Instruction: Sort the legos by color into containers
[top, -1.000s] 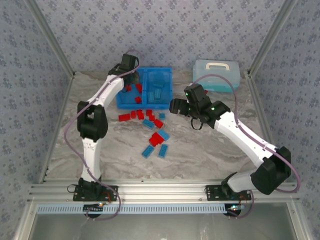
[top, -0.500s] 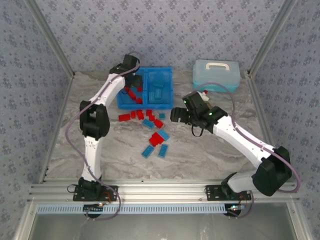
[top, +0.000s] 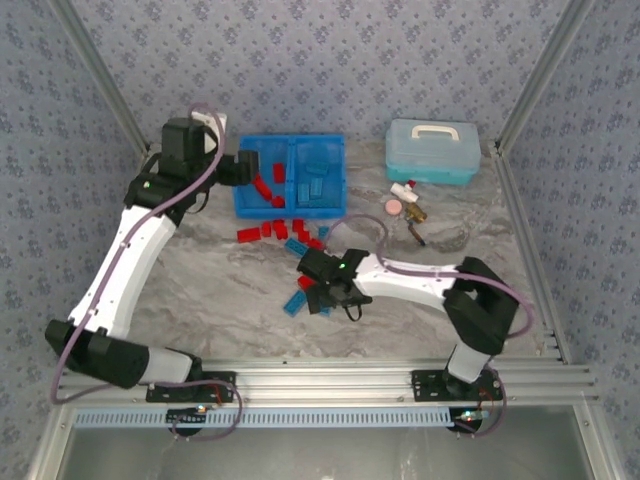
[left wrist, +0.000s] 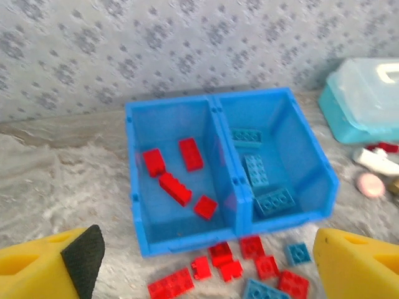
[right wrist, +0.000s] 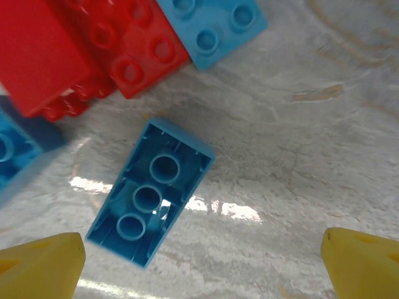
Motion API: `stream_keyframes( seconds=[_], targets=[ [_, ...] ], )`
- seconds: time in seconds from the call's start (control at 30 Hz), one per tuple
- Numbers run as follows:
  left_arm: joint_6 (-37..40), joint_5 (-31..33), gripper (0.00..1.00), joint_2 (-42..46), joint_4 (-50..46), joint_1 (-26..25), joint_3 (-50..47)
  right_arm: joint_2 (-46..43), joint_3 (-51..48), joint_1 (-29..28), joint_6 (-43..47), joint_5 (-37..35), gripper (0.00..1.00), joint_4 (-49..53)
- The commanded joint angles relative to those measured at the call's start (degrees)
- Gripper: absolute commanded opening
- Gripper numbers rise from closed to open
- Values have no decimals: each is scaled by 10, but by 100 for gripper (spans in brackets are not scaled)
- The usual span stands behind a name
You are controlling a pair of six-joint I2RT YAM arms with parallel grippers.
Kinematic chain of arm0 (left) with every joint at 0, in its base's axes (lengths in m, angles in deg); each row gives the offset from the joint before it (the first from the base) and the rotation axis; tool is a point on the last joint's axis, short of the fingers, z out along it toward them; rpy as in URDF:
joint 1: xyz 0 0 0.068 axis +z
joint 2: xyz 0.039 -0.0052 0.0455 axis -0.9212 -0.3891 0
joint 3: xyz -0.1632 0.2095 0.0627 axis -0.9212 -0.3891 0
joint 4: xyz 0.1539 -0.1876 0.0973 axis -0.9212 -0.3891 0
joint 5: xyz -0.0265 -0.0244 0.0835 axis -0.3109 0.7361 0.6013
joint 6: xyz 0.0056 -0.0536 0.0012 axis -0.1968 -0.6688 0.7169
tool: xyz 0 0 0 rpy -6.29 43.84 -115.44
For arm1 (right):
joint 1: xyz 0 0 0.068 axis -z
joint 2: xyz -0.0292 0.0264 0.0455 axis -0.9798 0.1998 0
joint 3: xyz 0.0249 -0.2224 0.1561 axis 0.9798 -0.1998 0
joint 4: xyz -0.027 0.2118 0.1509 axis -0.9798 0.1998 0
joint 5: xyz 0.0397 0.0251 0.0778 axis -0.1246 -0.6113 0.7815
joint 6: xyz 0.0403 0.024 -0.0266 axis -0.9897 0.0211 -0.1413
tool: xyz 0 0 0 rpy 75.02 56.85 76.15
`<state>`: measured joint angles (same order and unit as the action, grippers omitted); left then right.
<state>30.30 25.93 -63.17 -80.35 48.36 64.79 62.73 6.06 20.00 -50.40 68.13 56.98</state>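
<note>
Right gripper (right wrist: 201, 261) is held wide open and empty, its yellow fingertips spread to either side of an upturned blue brick (right wrist: 149, 200) that lies flat on the table (right wrist: 293, 156). Within the last second this arm has been swung away from the bin (top: 290, 139) and lowered over the loose pile (top: 300, 245). The left gripper (left wrist: 202, 265), also spread and carrying nothing, has been pulled back from above the left compartment (left wrist: 171, 174) to a spot just outside the bin's left wall.

From this it is judged that a drop of red has been finished and that a blue pick is being lined up. Four red bricks (left wrist: 181, 177) are seen in the left compartment and three blue ones in the right compartment (left wrist: 265, 180), so the sort by color is correct so far. More than a dozen bricks are left on the table, so much work remains.

The bricks are hard, glossy plastic with round studs. The upturned one shows a hollow underside with three tubes and thin walls. Two red bricks (right wrist: 87, 53) lie close above it but apart from it. The table is smooth, grey-veined and slightly reflective. The bin is bright blue plastic, straight-walled, with a central divider.
</note>
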Motion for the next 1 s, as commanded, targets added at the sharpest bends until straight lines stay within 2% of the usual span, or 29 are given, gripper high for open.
stream_keyframes(
  seconds=[0.0,0.1,0.2,0.3,0.37,0.47,0.6,0.67,0.83,0.97],
  targets=[
    [58,-79,94,20,-17,2,-57,28,25,-5,3,-5,100,9],
    [73,-121,97,52,-14,1,-111,50,51,1,3,-3,98,-2],
    [76,-126,99,68,-3,1,-149,60,44,10,1,8,89,-18],
    [79,-121,99,67,7,1,-165,62,35,19,-6,23,74,-29],
    [81,-119,99,61,12,1,-166,60,17,20,-8,27,61,-28],
    [80,-115,99,52,23,1,-169,56,5,19,-11,40,48,-22],
    [73,-112,99,45,37,1,-184,50,-15,14,-24,62,41,-24],
    [68,-108,99,46,49,0,-196,44,-25,14,-29,63,34,-29],
    [67,-107,99,45,54,1,-203,19,-24,14,-31,30,22,-14],
    [66,-116,99,53,66,1,-211,-41,-10,24,-26,-14,21,9]
  ],
)
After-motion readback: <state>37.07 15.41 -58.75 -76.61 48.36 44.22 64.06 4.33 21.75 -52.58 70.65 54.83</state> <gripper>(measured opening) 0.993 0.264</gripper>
